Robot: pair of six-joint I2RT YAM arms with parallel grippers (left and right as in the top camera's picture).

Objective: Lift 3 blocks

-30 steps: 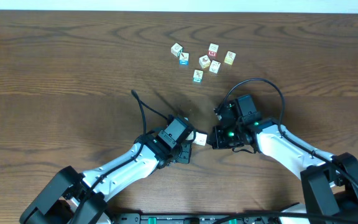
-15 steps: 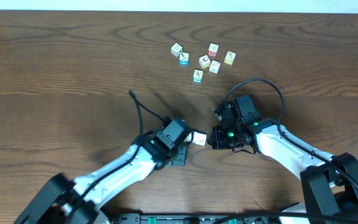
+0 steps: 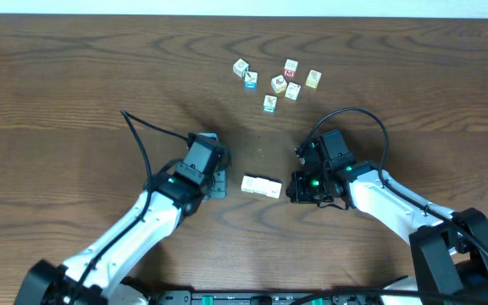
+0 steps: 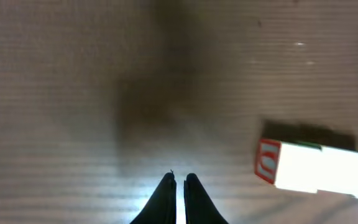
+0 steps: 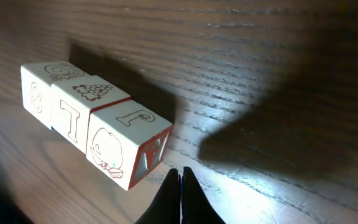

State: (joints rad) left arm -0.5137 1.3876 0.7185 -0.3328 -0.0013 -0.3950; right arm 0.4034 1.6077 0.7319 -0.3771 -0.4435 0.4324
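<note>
Closed, left gripper [image 4: 179, 180] and right gripper [image 5: 180, 172] (empty) flank blocks [image 3: 261, 185].

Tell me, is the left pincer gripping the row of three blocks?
No, the left pincer is shut on nothing, and the blocks lie apart from it on the table.

Three cream blocks [image 3: 261, 185] in one row; seven loose coloured cubes [image 3: 279, 83]; one table [image 3: 74, 93].
</note>
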